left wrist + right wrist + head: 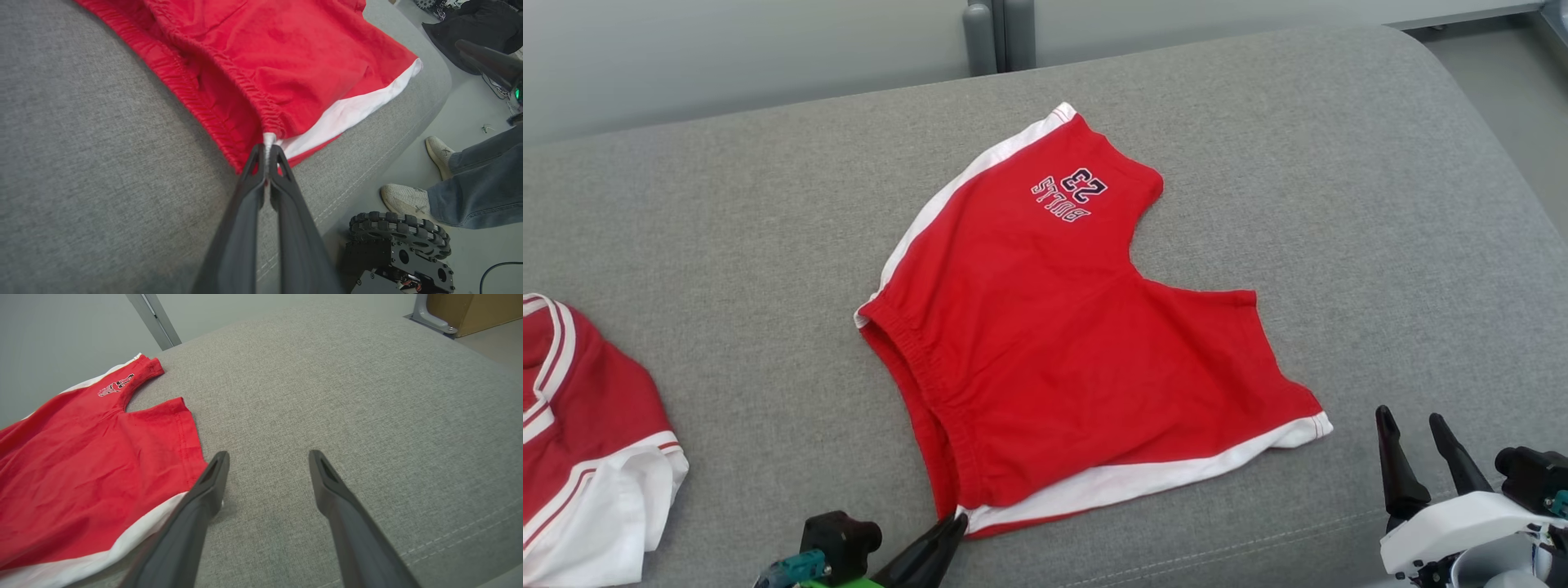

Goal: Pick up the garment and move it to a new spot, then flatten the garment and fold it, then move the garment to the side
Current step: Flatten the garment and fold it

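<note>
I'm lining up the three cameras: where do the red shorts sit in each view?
Head view: red shorts at centre.
Left wrist view: red shorts across the top, waistband corner pinched by the left end effector.
Right wrist view: red shorts at left, beside the open right end effector.
Shared landmark: the shorts' white side stripe.

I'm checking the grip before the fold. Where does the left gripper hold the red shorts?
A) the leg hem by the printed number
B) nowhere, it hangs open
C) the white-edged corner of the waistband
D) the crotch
C: the left gripper is shut on the white corner where the elastic waistband of the shorts ends.
</note>
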Tool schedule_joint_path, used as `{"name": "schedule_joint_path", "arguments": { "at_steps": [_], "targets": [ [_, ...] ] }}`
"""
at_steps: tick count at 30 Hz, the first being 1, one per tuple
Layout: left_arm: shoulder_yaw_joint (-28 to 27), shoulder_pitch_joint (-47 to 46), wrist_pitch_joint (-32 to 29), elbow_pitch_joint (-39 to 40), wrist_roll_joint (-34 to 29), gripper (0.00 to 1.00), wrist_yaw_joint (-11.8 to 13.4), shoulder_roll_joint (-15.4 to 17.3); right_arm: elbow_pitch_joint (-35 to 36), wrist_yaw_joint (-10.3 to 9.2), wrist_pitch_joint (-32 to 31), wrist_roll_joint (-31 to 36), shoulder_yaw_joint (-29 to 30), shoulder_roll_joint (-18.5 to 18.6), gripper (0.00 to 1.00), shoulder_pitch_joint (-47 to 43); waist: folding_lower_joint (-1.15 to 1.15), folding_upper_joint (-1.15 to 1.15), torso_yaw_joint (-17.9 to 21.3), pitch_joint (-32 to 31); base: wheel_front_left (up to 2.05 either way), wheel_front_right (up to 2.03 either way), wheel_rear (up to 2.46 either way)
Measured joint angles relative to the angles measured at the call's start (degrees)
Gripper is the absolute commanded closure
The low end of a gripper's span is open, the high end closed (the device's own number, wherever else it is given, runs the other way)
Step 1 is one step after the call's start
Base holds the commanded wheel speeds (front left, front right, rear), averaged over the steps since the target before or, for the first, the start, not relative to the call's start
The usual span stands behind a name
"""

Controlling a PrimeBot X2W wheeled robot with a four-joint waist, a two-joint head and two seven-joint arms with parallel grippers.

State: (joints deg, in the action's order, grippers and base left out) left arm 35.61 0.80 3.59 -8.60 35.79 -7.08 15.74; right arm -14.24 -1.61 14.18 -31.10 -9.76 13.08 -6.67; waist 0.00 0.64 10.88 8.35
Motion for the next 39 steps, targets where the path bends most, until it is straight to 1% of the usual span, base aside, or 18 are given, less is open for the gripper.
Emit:
{"name": "schedule_joint_path", "arguments": {
  "at_steps": [4,9,11,12,13,14,16,17,18,19,23,29,32,34,37,39],
  "targets": [
    [0.8,0.9,0.0,2.6,2.2,1.00,0.0,1.7,0.0,0.08,0.0,0.4,-0.2,0.1,0.00,0.0,0.00,0.00,-0.7,-0.1,0.00,0.00,0.00],
    [1.4,1.5,0.1,4.1,2.8,1.00,0.0,4.4,-0.1,0.10,0.0,0.5,-0.3,0.2,0.00,-0.6,0.00,0.00,-1.2,0.0,0.00,0.00,0.00],
    [1.5,2.1,0.4,4.7,3.9,1.00,0.0,4.6,-0.1,0.26,0.0,0.5,-0.3,0.1,0.00,-0.7,0.00,0.00,-1.3,0.1,0.00,0.00,0.00],
    [1.6,2.2,0.4,4.9,4.2,0.97,0.0,4.6,0.0,0.26,0.0,0.5,-0.2,0.1,0.00,-0.7,0.00,0.00,-1.3,0.3,0.00,0.00,0.00],
    [1.6,2.3,0.5,5.0,4.3,0.86,0.0,4.7,0.0,0.29,0.0,0.5,-0.2,0.2,0.00,-0.7,0.00,0.00,-1.4,0.4,0.00,0.00,0.00],
    [1.5,2.4,0.7,4.8,4.5,0.68,0.0,4.6,0.0,0.34,0.0,0.7,-0.2,0.2,0.00,-0.7,0.00,0.00,-1.5,0.6,0.00,0.00,0.00],
    [1.5,2.5,1.0,4.6,5.2,0.56,0.0,4.7,0.0,0.53,0.0,0.9,-0.2,0.1,0.00,-0.7,0.00,0.00,-1.5,0.7,0.00,0.00,0.00],
    [1.5,2.5,1.1,4.5,5.4,0.51,0.0,4.6,0.0,0.54,0.0,0.9,-0.2,0.1,0.00,-0.7,0.00,0.00,-1.5,0.8,0.00,0.00,0.00],
    [1.5,2.5,1.1,4.4,5.4,0.04,0.0,4.6,0.0,0.54,0.0,1.0,-0.2,0.1,0.00,-0.7,0.00,0.00,-1.6,0.9,0.00,0.00,0.00],
    [1.4,2.5,1.2,4.2,5.4,0.00,0.0,4.6,0.0,0.54,0.0,1.0,-0.2,0.1,0.00,-0.7,0.00,0.00,-1.6,0.9,0.00,0.00,0.00],
    [0.5,2.7,1.7,3.4,5.4,0.00,0.0,4.6,0.5,0.53,0.0,1.9,0.1,0.3,0.00,-0.7,0.00,0.00,-1.5,1.0,0.00,0.00,0.00],
    [-2.8,3.2,3.7,3.2,6.6,0.00,0.2,4.6,2.1,0.51,0.0,3.4,1.0,0.8,0.00,-0.5,0.00,0.00,-1.4,0.9,0.00,0.00,0.00],
    [-4.3,4.0,4.9,2.9,7.0,0.00,1.4,4.5,2.9,0.42,0.0,3.8,2.0,0.8,0.00,-0.5,0.00,0.00,-1.4,0.6,0.00,0.00,0.00],
    [-5.1,4.2,6.2,2.9,7.0,0.00,2.1,4.4,3.6,-0.02,0.0,4.4,2.4,1.0,0.00,-0.6,0.00,0.00,-1.6,0.4,0.00,0.00,0.00],
    [-6.3,4.2,7.6,3.3,6.6,0.00,2.6,4.1,4.6,-0.10,0.0,5.2,3.2,1.1,0.00,-0.6,0.00,0.00,-2.1,-0.1,0.00,0.00,0.00],
    [-6.6,4.0,8.2,3.4,6.0,0.00,3.1,3.8,5.1,-0.49,0.0,6.5,3.5,1.6,0.00,-0.6,0.00,0.00,-2.7,-0.4,0.00,0.00,0.00]
  ]
}}
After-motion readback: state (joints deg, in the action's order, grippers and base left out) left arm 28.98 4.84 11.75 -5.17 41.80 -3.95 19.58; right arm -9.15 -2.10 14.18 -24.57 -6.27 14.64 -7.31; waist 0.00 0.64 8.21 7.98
